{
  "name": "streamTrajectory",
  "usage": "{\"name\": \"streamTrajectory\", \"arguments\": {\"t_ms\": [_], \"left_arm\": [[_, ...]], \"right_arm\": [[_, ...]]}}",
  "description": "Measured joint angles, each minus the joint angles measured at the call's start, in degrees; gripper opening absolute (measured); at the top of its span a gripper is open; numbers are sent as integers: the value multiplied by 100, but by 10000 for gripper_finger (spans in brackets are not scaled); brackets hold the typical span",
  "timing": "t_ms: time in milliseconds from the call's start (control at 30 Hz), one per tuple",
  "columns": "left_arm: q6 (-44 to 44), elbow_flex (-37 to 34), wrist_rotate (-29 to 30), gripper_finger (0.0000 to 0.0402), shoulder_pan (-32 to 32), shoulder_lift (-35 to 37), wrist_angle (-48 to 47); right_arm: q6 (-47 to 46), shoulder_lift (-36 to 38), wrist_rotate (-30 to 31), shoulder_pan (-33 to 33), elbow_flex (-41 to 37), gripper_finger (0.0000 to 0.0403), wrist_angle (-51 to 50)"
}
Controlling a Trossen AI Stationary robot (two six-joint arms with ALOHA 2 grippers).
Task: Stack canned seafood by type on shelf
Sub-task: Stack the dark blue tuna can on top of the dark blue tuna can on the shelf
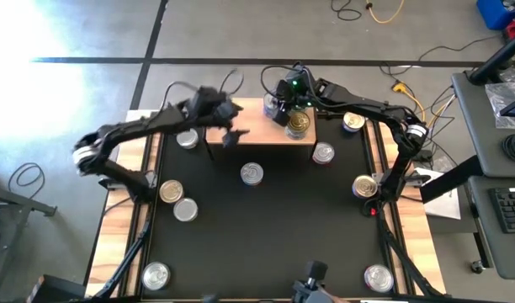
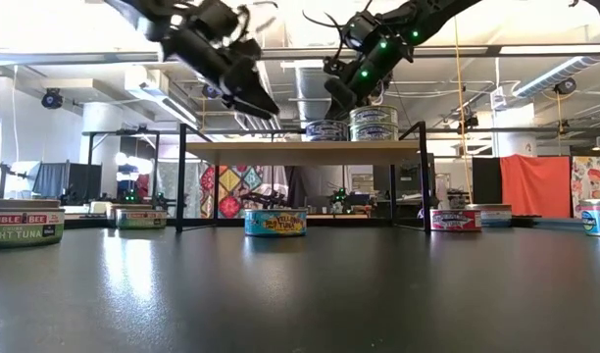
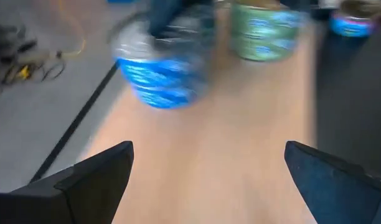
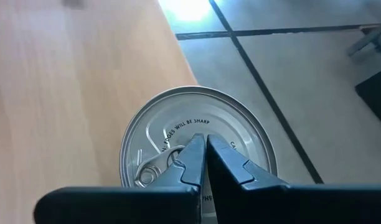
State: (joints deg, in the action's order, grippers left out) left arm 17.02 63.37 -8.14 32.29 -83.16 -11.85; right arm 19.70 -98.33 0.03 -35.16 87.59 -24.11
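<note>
Right gripper [image 4: 205,149]: fingers clenched together, tips hovering over the silver lid of a can [image 4: 197,140] at the shelf's far edge; contact with the lid is hard to make out.
Left gripper [image 3: 206,168]: fingers spread wide, gripping nothing, hanging above the bare wood of the shelf [image 1: 253,128].
Hidden: the silver-lidded can is showing only its top in the right wrist view, its front rim cut off by the fingers; the left wrist view is blurring a blue-label can [image 3: 159,71] and a green-label stack [image 3: 265,34].
Shelf contents: the silver-lidded can and a two-can stack with a gold lid [image 1: 299,124] are sitting together near its right end.
Table [image 1: 266,227]: loose cans are lying scattered around, one [image 2: 275,222] in front of the shelf.
</note>
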Motion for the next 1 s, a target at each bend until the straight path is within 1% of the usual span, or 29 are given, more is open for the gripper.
{"name": "streamTrajectory", "arguments": {"t_ms": [100, 233, 367, 467, 567, 733, 867, 933, 1000], "left_arm": [[-80, -825, -3, 400, -170, 632, 666], [-433, -1897, 45, 400, -166, 1389, 1297], [-598, -2744, 35, 400, -286, 2095, 1686], [-598, -3148, 31, 396, -527, 2433, 1726], [-708, -3312, 24, 390, -715, 2661, 1790], [-712, -3326, 289, 384, -1095, 2856, 1717], [-696, -3238, 402, 381, -1678, 2896, 1483], [-792, -3224, 779, 379, -2050, 2915, 1304], [-976, -3224, 1321, 377, -2472, 2956, 956]], "right_arm": [[40, -6, 26, -2, -13, 13, 192], [38, -17, 46, 91, -23, 13, 599], [-18, -2, 10, 179, 153, 13, 443], [-90, 42, -26, 190, 225, 13, 183], [-174, 4, -46, 186, 173, 13, 130], [-291, -127, -38, 181, 138, 13, 324], [-332, -172, 6, 177, 149, 13, 421], [-332, -168, 7, 196, 183, 13, 383], [-328, -135, 17, 239, 243, 13, 337]]}}
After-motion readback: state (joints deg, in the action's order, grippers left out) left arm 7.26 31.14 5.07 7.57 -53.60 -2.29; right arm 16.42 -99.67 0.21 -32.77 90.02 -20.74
